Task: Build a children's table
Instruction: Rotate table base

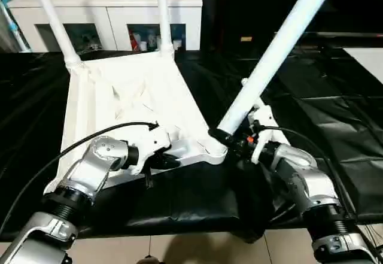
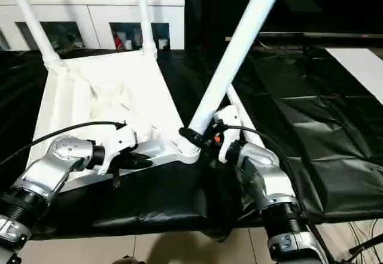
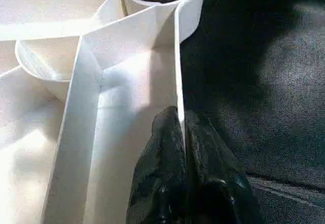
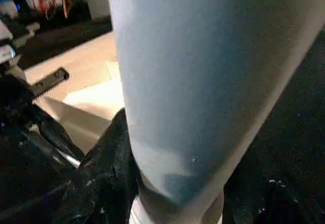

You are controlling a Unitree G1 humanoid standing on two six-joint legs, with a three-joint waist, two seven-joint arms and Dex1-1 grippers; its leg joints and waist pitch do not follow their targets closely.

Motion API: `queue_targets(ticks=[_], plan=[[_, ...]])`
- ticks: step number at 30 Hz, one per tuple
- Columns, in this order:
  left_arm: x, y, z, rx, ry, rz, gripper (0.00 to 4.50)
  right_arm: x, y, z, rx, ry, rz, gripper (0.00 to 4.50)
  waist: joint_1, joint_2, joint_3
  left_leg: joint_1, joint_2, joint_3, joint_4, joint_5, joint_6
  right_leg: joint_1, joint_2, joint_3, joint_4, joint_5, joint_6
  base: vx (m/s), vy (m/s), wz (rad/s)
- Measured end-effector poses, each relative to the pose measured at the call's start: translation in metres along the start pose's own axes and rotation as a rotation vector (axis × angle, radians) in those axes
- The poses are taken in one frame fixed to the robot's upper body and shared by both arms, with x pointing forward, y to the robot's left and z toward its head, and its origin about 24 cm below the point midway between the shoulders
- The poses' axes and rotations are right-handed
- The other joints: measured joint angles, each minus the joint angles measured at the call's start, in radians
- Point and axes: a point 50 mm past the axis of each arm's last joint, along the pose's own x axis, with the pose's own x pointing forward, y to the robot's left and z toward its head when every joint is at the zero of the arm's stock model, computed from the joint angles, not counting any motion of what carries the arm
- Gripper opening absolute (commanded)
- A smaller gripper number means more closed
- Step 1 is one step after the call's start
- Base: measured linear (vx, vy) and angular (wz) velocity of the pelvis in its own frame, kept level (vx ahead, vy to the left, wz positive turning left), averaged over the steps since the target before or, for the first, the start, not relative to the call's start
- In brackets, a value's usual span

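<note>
Right now we have both silver forearms reaching forward over the near edge of the tabletop [image 1: 128,99], which lies upside down on a black, wrinkled cloth [image 1: 335,120]. Our left arm bends in from the left, elbow out, and its left gripper [image 1: 160,159] is pinched tight on the thin upright rim along the near side; in the left wrist view its two black fingers [image 3: 162,178] press together on that rim with one on either side. Our right arm comes in from the right with the wrist angled up, and the right gripper [image 1: 230,138] is closed around the base of a leg [image 1: 272,54], its black fingers [image 4: 109,168] wrapping the tube just above the near right corner socket [image 1: 212,150].

That leg is a smooth, white, tapered tube, tilted up and away to the right, its foot sitting at the round socket. Two more legs [image 1: 51,15] stand in the far corner sockets. We see the underside of the tabletop as glossy white plastic, rectangular, with thin raised ribs crossing in an X. Behind it stands a white cabinet [image 1: 108,12] with glass doors.
</note>
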Motion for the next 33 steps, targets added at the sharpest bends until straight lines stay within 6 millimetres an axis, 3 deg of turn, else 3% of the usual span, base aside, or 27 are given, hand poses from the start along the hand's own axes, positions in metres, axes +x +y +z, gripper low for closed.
queue_targets(ticks=[4, 7, 22, 33], plan=[[-0.002, 0.000, -0.001, 0.010, 0.010, -0.011, 0.00, 0.004, 0.001, 0.006, -0.070, 0.062, 0.054, 1.87, -0.006, -0.001, -0.001, 0.000, -0.001, 0.000, -0.002, 0.000, 0.000, 0.002, 0.000, 0.000, -0.003, 0.000, 0.000, 0.000, 0.000, 0.00], [-0.003, -0.001, -0.002, 0.013, 0.017, -0.026, 0.00, 0.004, 0.000, 0.006, -0.094, 0.105, 0.089, 1.87, -0.006, -0.009, -0.006, 0.001, -0.001, 0.000, -0.005, 0.000, 0.000, 0.002, 0.000, 0.000, -0.004, 0.000, 0.000, 0.000, 0.000, 0.00], [-0.011, -0.005, -0.005, 0.032, 0.020, -0.101, 0.00, 0.005, 0.000, 0.013, -0.165, 0.186, 0.296, 1.87, -0.004, -0.015, -0.010, 0.002, -0.001, 0.001, -0.013, 0.000, 0.000, 0.005, 0.000, -0.001, -0.012, 0.000, -0.004, 0.000, 0.000, 0.00], [-0.012, -0.007, -0.005, 0.042, 0.027, -0.110, 0.00, 0.005, -0.002, 0.013, -0.186, 0.190, 0.334, 1.87, -0.004, -0.017, -0.011, 0.003, -0.001, 0.002, -0.016, 0.000, 0.000, 0.005, 0.000, -0.001, -0.014, 0.000, -0.004, 0.000, 0.000, 0.00]])
